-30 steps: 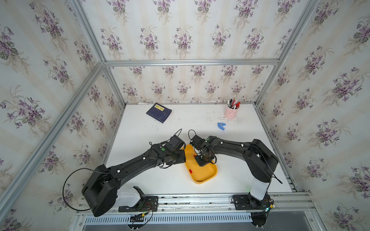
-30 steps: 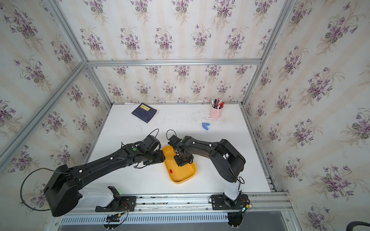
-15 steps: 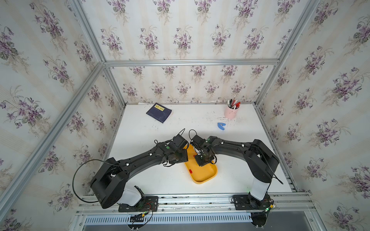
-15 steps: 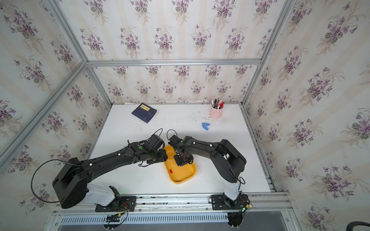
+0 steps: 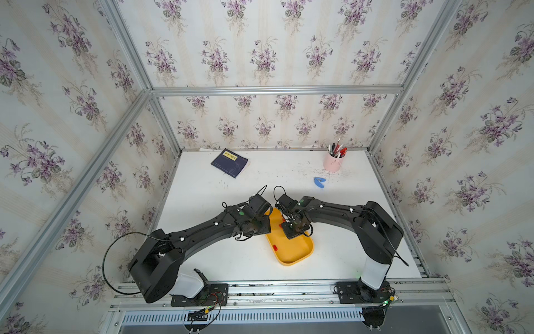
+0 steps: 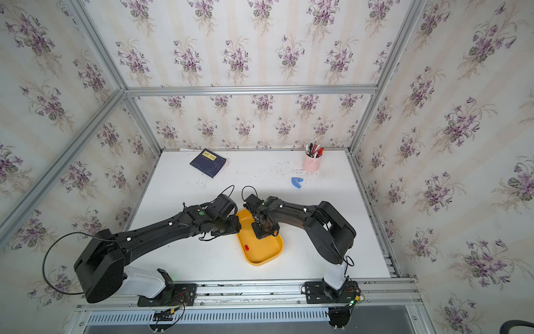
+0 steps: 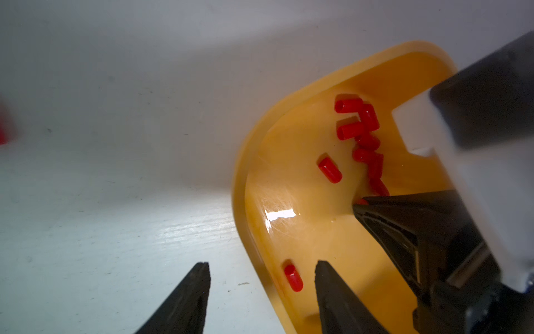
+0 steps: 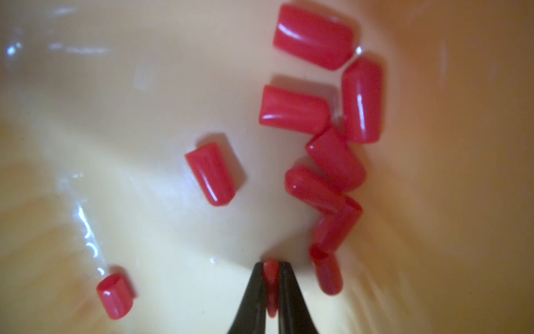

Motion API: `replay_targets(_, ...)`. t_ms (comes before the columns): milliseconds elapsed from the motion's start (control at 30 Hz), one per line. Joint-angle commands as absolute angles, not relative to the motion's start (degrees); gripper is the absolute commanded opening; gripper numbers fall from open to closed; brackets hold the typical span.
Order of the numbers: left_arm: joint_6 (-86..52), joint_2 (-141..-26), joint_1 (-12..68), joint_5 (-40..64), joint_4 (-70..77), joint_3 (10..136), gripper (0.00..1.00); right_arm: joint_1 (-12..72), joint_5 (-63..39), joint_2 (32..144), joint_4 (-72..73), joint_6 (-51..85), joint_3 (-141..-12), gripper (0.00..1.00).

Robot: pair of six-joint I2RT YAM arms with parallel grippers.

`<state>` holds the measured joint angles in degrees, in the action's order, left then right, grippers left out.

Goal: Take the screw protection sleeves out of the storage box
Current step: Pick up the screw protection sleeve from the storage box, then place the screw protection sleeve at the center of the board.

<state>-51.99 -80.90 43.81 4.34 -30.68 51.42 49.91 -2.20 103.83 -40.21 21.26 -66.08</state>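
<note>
The storage box (image 5: 300, 251) is a shallow yellow-orange tray on the white table, seen in both top views (image 6: 268, 254). Several red screw protection sleeves (image 8: 335, 156) lie clustered inside it, and one (image 5: 274, 247) lies apart near the front rim. My right gripper (image 8: 271, 264) reaches down into the box, shut on one sleeve (image 8: 271, 274) pinched upright between its tips. My left gripper (image 7: 262, 264) is open and straddles the box's rim (image 7: 239, 185). One of its fingers is over the table and the other inside the box, with a lone sleeve (image 7: 293, 277) between them.
A dark blue notebook (image 5: 229, 162) lies at the back left. A pink pen cup (image 5: 333, 163) stands at the back right, with a small blue object (image 5: 320, 182) in front of it. Both arms meet over the box. A blurred red thing (image 7: 3, 127) shows at the left wrist view's edge.
My left arm has moved slightly rightward, its gripper staying at the box's rim. The right arm has stayed over the box with little movement.
</note>
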Motion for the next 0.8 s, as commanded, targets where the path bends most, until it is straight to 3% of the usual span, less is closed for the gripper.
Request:
replay_targets(0,-51.1,-78.9,43.6,2.3,-32.2,52.2,0.64,49.5,-2.6,101.6,-39.0,22.1,-66.6,0.11)
replay_targets(233,-50.1,-76.3,43.6,2.2,-34.7,54.9,0.69,44.1,-5.7,91.1,-40.1,21.1,-68.7,0.12)
replay_targets(433,-48.9,-79.9,45.1,4.5,-33.6,56.2,0.69,33.2,-2.2,84.0,-45.1,17.3,-65.0,0.13)
replay_targets(567,-49.1,-82.1,46.0,5.7,-31.8,56.3,0.69,26.0,0.0,83.7,-43.8,15.0,-58.6,0.13)
replay_targets(767,-48.4,-83.4,46.3,5.5,-32.5,57.3,0.69,22.5,2.0,88.0,-38.4,13.7,-55.3,0.13)
